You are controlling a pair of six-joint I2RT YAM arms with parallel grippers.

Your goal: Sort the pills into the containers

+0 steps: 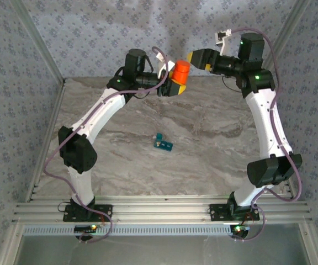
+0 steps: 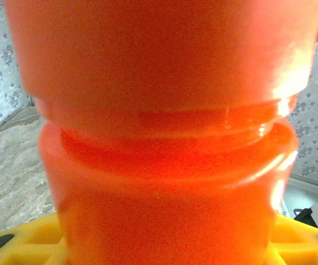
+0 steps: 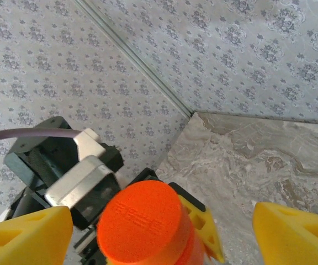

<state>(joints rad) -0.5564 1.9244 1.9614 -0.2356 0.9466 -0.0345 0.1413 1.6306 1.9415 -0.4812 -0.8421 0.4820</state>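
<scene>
Top view: our left gripper (image 1: 176,84) holds the bottle (image 1: 181,70) tight. Our right gripper (image 1: 194,57) is spread wide, just beside the bottle. The box (image 1: 163,143) lies on the table (image 1: 120,160), far from both.

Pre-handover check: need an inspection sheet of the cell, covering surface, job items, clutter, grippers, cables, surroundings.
Surface: marble-pattern table, pill box lying mid-table.
Job's things: teal pill box, lids too small to judge; orange bottle held in the air at the far side, cap on; loose pills: nothing seen.
Clutter: nothing seen.
Grippers: left gripper shut on the bottle; right gripper open, fingers still short of the cap, not touching.
Cables: purple cable along each arm, no snag seen.
Surroundings: patterned walls; aluminium rail at near edge.
</scene>
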